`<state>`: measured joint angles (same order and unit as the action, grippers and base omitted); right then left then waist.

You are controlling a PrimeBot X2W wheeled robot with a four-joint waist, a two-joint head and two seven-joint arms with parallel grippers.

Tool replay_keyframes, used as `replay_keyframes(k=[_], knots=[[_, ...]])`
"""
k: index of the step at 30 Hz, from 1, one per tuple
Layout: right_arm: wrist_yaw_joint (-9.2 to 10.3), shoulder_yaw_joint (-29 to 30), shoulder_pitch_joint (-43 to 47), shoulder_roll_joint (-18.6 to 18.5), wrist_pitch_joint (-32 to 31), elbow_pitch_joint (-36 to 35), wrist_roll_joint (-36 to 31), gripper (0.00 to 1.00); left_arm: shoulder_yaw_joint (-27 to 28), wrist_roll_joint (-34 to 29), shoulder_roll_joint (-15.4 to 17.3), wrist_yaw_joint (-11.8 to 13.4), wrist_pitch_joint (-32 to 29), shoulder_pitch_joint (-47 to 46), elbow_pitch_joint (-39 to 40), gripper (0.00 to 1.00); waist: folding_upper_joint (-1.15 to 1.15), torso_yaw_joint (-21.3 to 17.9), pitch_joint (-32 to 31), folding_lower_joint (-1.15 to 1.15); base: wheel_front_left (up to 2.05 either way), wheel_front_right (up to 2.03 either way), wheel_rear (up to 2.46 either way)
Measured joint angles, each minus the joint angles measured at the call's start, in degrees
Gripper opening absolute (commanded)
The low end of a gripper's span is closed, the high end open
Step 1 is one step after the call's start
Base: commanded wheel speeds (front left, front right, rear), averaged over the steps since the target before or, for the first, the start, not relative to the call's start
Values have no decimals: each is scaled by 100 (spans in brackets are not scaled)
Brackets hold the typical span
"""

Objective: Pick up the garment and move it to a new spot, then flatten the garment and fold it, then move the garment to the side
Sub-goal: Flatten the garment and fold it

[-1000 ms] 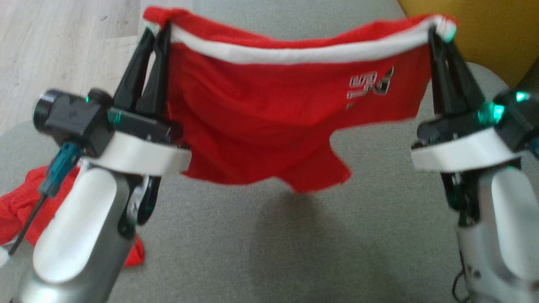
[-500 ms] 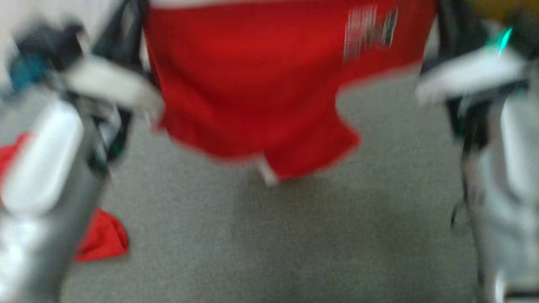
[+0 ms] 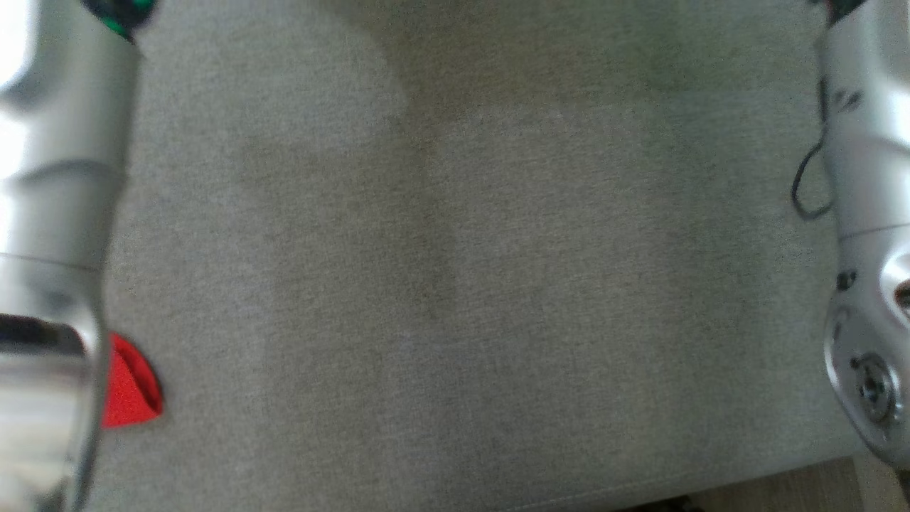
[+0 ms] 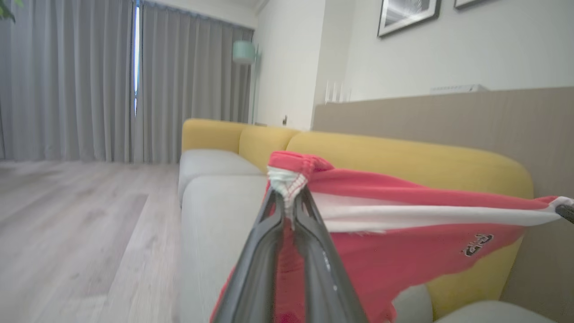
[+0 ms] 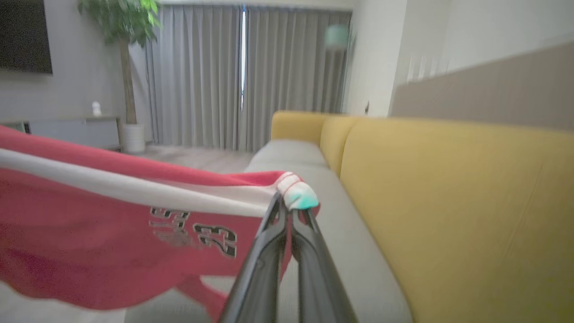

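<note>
A: Two pale arms frame the head view: the left forearm (image 3: 57, 178) runs down the 9 o'clock edge and the right forearm (image 3: 867, 213) down the 3 o'clock edge. Between them lies a grey seat cushion (image 3: 455, 284).

B: Anything lying on it?

A: A corner of red cloth (image 3: 131, 387) pokes out beside the left forearm at 8 o'clock. A thin black cable (image 3: 807, 185) loops off the right forearm at 3 o'clock.

B: And the left wrist view?

A: The left gripper (image 4: 290, 204) rises from 6 o'clock, its two dark fingers pinched tight on a bunched corner of the garment (image 4: 403, 251) at the centre. The red fabric hangs in the air. Its white band (image 4: 426, 217) is stretched taut toward 3 o'clock, with a small print near 4 o'clock. The yellow sofa back (image 4: 403, 157) sits behind it and grey curtains (image 4: 67, 80) hang at 10 o'clock.

B: Right wrist view?

A: The right gripper (image 5: 289, 211) comes up from 6 o'clock. Its fingers are squeezed together on the other corner of the band, which is bunched at the centre. From there the garment spreads toward 9 o'clock, off the cushion. The printed number (image 5: 215, 237) reads 23, just left of the fingers. The sofa back takes up the 3 o'clock side, and a potted plant (image 5: 125, 27) stands at 11 o'clock.
</note>
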<state>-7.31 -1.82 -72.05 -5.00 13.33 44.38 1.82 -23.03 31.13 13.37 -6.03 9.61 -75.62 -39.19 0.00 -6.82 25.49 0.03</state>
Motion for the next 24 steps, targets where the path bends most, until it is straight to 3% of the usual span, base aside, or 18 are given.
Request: replay_keyframes(k=[6,11,12,17,24], knots=[[0,-469,479,-66,-63,1316,143,0,-365,179,-290,-114,266,700,-827,0,0,119,78,-2,0,0,0],[0,-1228,933,-255,-493,1814,773,0,-871,364,-311,-158,359,1489,-972,0,0,177,-175,-4,0,0,0],[0,-1228,933,-255,-493,1814,773,0,-871,364,-311,-158,359,1489,-972,0,0,177,-175,-4,0,0,0],[0,-2302,1655,-706,-1148,1680,1726,0,-1661,662,-154,-159,357,2546,-725,0,0,239,-625,-5,0,0,0],[0,-3222,2398,-1326,-1793,724,2933,0,-2020,842,91,-160,367,3317,-367,0,0,266,-1179,-5,0,0,0]])
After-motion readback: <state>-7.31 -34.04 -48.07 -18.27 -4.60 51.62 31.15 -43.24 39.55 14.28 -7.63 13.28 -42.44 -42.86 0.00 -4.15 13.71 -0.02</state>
